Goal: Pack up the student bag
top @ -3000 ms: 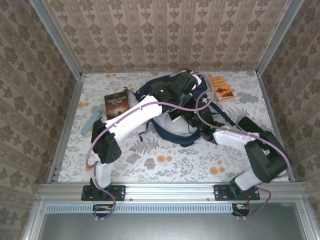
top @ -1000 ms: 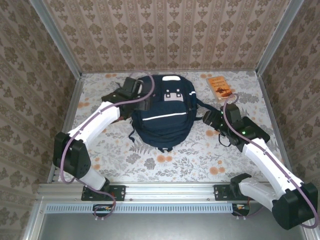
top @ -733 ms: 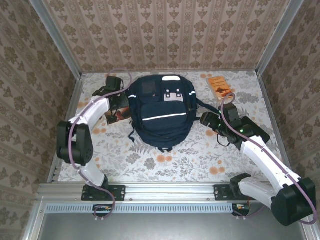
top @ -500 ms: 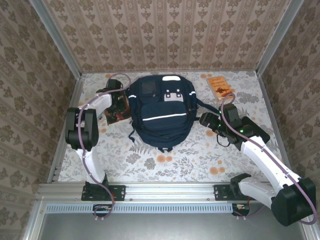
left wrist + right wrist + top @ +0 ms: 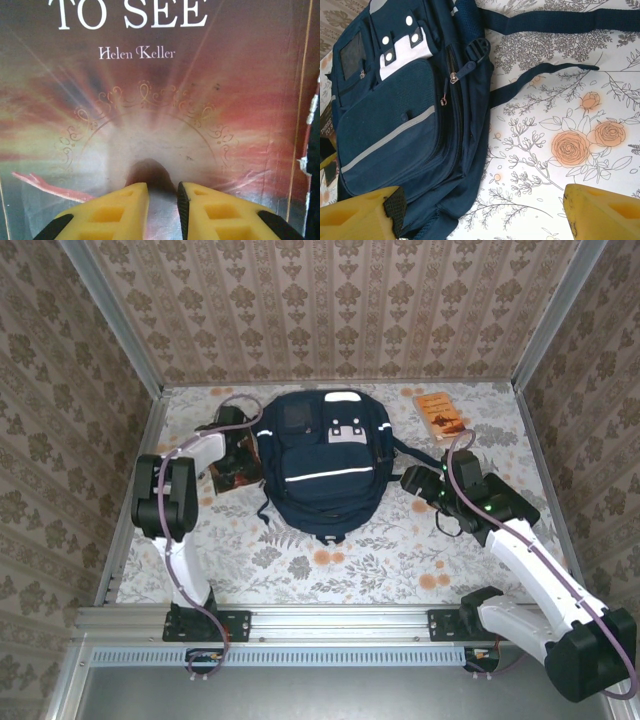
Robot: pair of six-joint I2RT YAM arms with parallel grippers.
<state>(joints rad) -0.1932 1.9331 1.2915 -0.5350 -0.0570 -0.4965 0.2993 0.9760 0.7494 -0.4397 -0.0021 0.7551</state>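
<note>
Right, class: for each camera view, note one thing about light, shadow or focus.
Top external: even, soft light on the student bag, with only faint shadows. Left wrist: a dark shadow lies on the book just ahead of the left pincer; lettering legible. Right wrist: bag and tablecloth crisp, no glare.

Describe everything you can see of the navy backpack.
The backpack is large, of navy fabric, and lies flat and front-up on the floral table cover, its top toward the near side. A thin white reflective stripe crosses its front pocket, and a grey-white patch with snaps sits near the far end. Zip pulls hang along its right side. Dark straps trail onto the table at its right. A dark-covered book lies right by its left edge; contact is unclear.
</note>
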